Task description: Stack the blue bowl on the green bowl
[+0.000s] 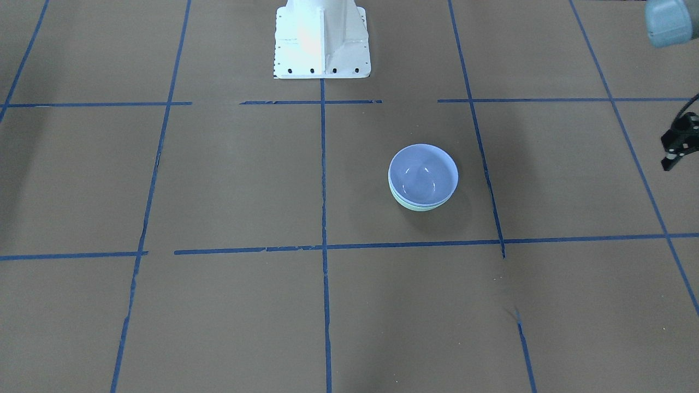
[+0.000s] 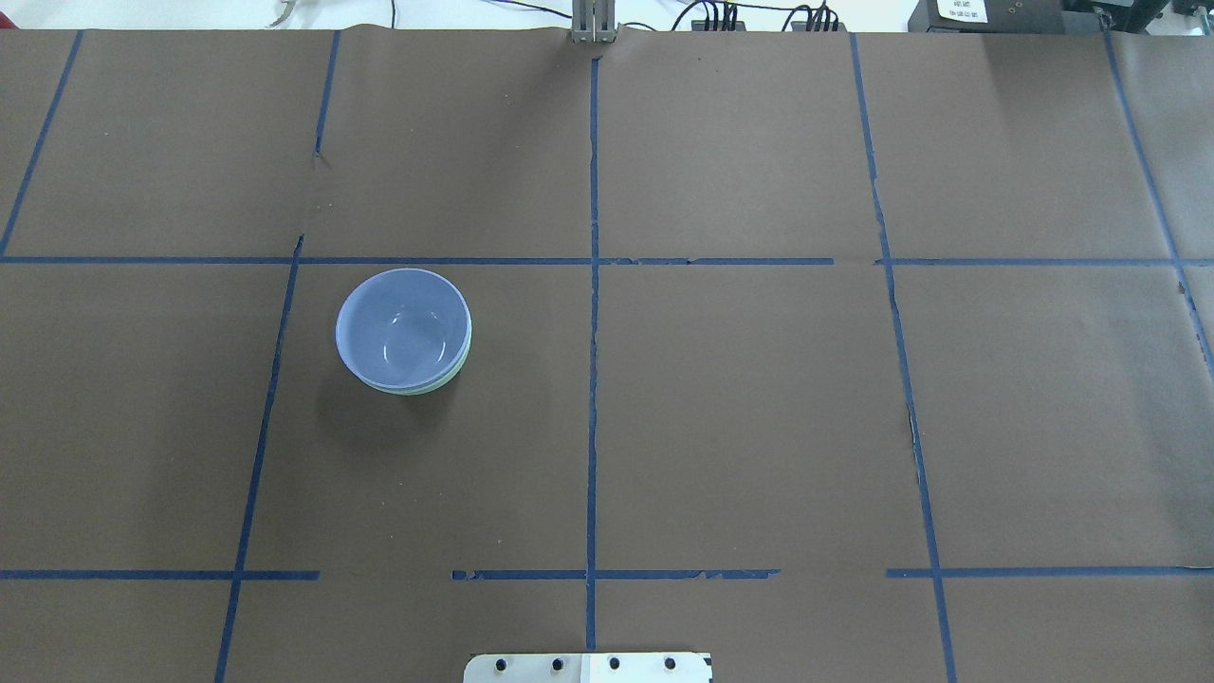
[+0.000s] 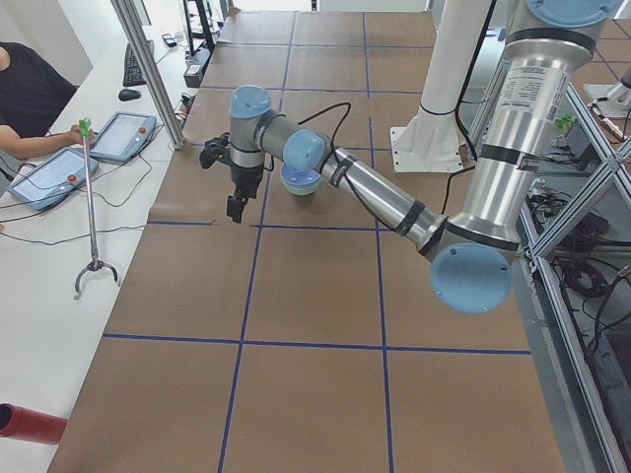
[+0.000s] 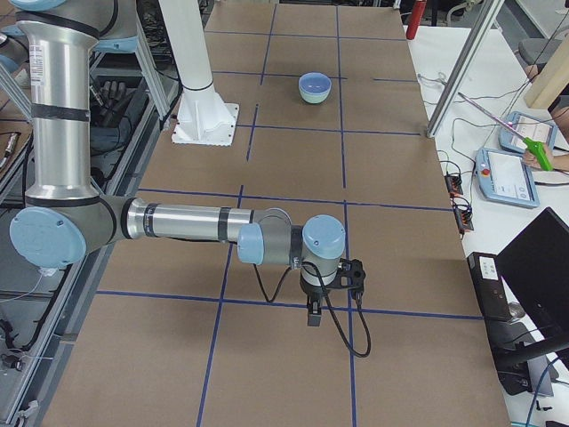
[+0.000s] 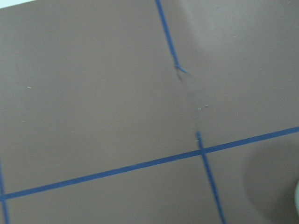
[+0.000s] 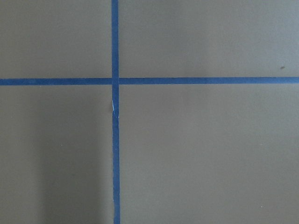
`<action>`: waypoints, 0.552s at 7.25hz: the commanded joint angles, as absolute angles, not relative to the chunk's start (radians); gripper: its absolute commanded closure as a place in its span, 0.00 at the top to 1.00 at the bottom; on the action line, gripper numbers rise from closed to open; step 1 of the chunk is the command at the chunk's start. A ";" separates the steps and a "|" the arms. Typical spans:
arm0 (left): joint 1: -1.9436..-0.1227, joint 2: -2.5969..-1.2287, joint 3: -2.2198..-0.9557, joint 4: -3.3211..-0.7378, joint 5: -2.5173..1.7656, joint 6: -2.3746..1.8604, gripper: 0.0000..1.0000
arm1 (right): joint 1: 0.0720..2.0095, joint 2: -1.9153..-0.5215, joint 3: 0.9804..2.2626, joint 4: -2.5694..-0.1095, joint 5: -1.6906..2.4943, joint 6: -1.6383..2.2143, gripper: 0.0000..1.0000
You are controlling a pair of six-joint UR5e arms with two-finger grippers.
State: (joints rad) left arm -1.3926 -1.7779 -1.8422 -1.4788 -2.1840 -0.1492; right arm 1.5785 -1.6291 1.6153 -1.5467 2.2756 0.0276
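The blue bowl [image 1: 423, 174] sits nested inside the green bowl [image 1: 418, 207], of which only a thin mint rim shows below it. The stack stands upright on the brown table, also in the overhead view, blue bowl [image 2: 403, 327] in green bowl [image 2: 448, 382]. My left gripper [image 1: 670, 161] hangs at the front-facing view's right edge, well clear of the bowls and cut off by the frame; I cannot tell if it is open. In the left side view it [image 3: 237, 209] hangs above the table beside the bowls [image 3: 301, 179]. My right gripper [image 4: 313, 318] shows only in the right side view, far from the bowls [image 4: 314, 87]; I cannot tell whether it is open or closed.
The robot's white base [image 1: 321, 41] stands at the table's edge. Blue tape lines [image 2: 593, 332] divide the brown table into squares. Both wrist views show only table and tape, save for a bit of the green bowl at the left one's right edge. An operator with tablets [image 3: 59, 163] sits beside the table.
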 commanded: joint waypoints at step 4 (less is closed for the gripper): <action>-1.562 -1.579 -1.666 -1.561 -2.325 0.060 1.00 | 1.578 -1.629 1.615 -1.546 2.275 0.028 1.00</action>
